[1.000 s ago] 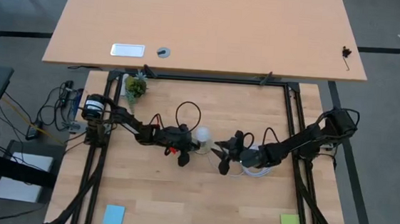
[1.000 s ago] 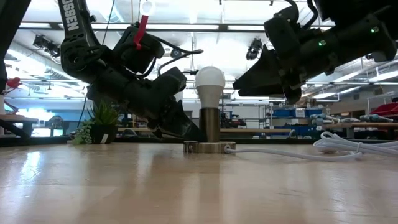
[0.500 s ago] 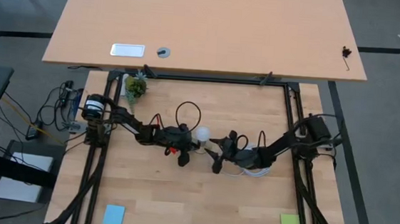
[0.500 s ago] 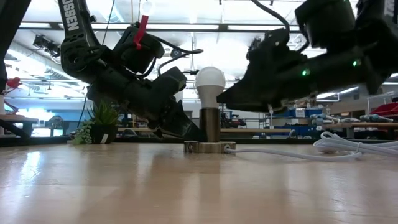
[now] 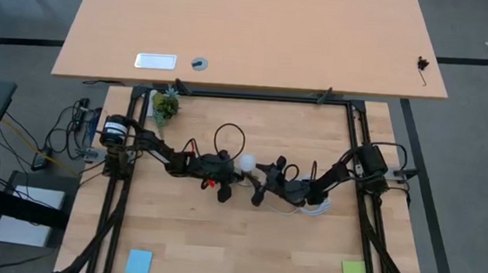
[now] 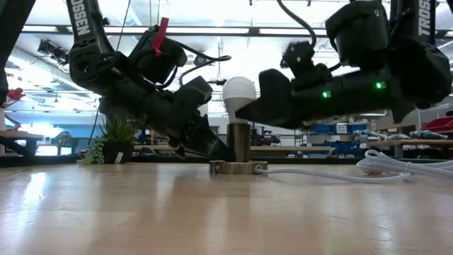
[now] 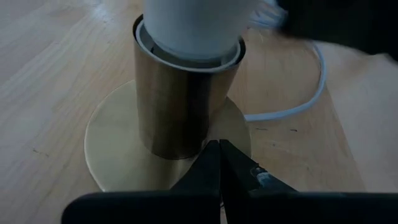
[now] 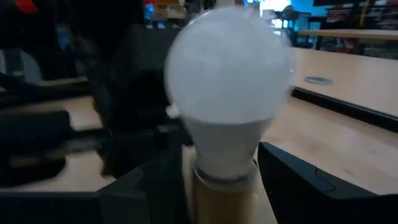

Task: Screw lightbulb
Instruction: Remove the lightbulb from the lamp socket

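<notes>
The white lightbulb [image 6: 239,91] stands upright, its narrow base in the brass socket cylinder [image 6: 238,142], which rises from a round brass base disc [image 7: 112,155] on the table. My left gripper [image 7: 219,163] is shut and low at the socket's left side [image 6: 212,151]. My right gripper [image 8: 217,186] is open at bulb height, coming from the table's right [image 6: 244,110]. Its two fingers stand on either side of the bulb's neck [image 8: 227,146]; I cannot tell whether they touch it. My left gripper presses its shut fingertips [image 7: 217,158] down on the rim of the brass base disc [image 7: 239,140], close to the foot of the cylinder. The fingers slant down from the table's left. The disc lies flat on the table.
A white cable [image 7: 305,99] runs from the socket to a loose coil [image 5: 313,203] under my right arm. A small potted plant [image 5: 165,106] stands at the far left. A blue note [image 5: 138,262] and a green note [image 5: 354,272] lie near the front edge.
My right gripper has gone toward the table's left, up to the bulb, and its open fingers now stand around the bulb's neck. The bulb and socket have kept still.
</notes>
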